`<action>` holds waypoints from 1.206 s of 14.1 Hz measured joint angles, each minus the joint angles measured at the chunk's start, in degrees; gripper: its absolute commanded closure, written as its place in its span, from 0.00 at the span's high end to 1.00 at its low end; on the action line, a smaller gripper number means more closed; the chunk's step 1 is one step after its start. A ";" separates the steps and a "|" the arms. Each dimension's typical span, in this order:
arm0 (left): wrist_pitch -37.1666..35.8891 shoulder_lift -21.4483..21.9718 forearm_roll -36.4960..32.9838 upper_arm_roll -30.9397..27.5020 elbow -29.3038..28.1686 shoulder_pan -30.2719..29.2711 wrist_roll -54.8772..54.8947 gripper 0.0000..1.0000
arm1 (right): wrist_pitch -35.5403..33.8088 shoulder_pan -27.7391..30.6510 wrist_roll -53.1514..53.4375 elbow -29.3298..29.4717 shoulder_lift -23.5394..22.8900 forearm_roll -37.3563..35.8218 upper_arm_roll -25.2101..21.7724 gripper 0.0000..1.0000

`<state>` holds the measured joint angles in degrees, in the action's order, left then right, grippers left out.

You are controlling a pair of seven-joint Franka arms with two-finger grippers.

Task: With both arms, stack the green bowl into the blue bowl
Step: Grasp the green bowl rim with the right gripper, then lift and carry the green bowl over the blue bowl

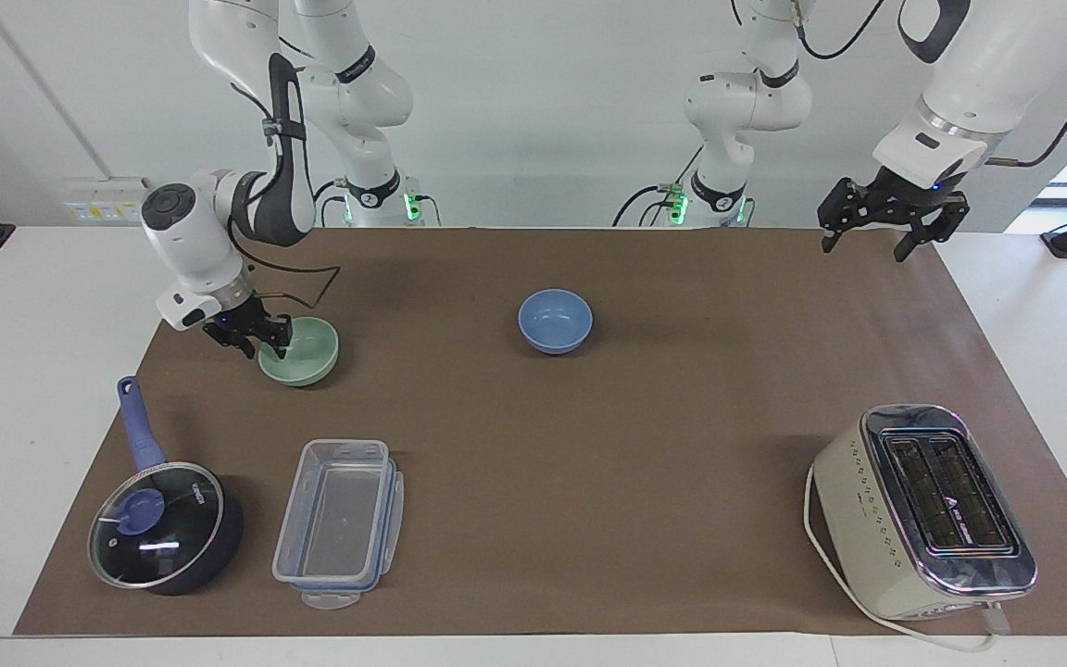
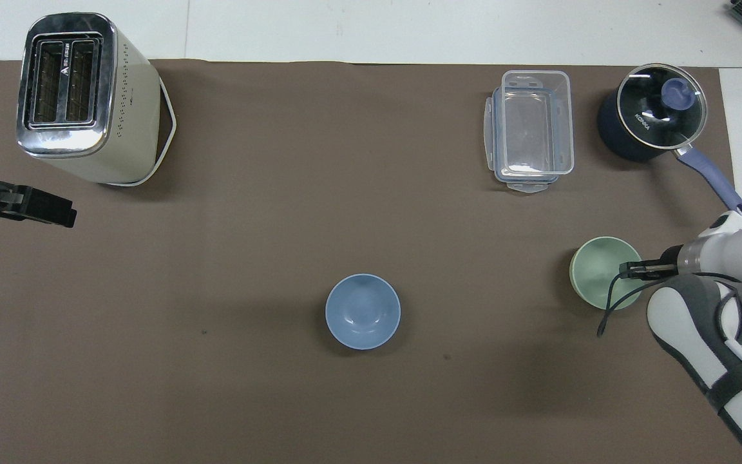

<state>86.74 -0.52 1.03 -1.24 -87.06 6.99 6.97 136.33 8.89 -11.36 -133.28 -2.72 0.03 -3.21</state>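
grasping step: right end effector [image 1: 260, 345] sits at the green bowl [image 1: 304, 350] rim, toward the right arm's end of the bench [image 1: 645, 445]; whether it has clamped, cannot tell. left end effector [image 1: 872, 239] waits, fingers apart. next: lift, carry to the blue bowl [image 1: 555, 320].

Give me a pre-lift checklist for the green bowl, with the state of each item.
1. Right gripper at the green bowl rim: ok, at the rim edge toward the right arm's end.
2. Firm grip on the rim: cannot tell.
3. Green bowl upright on the mat: ok.
4. Blue bowl upright and empty, ready to receive: ok.
5. Mat between the two bowls free of objects: ok; saucepan and container lie farther from the robots.
6. Left gripper out of the way: ok, open, waiting over the mat's edge at its own end.
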 measured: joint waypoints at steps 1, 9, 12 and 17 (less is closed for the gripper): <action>-0.03 0.00 0.00 0.00 0.00 0.00 -0.05 1.00 | 0.00 -0.01 0.00 0.00 0.00 0.00 0.00 0.00; -0.08 0.02 0.00 0.00 0.00 0.00 -0.14 1.00 | -7.32 -0.22 -2.64 5.21 3.26 1.34 0.42 0.00; -0.08 0.02 0.00 0.00 0.00 0.00 -0.14 1.00 | -14.20 -0.87 -2.92 8.89 6.36 2.50 0.84 0.00; -0.08 0.02 0.00 0.01 0.00 0.00 -0.14 1.00 | -20.49 -5.88 -2.11 11.20 10.56 5.29 1.06 0.00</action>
<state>86.66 -0.50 1.03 -1.24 -87.06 6.99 6.83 115.85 3.02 -13.47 -122.07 7.84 5.31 -2.15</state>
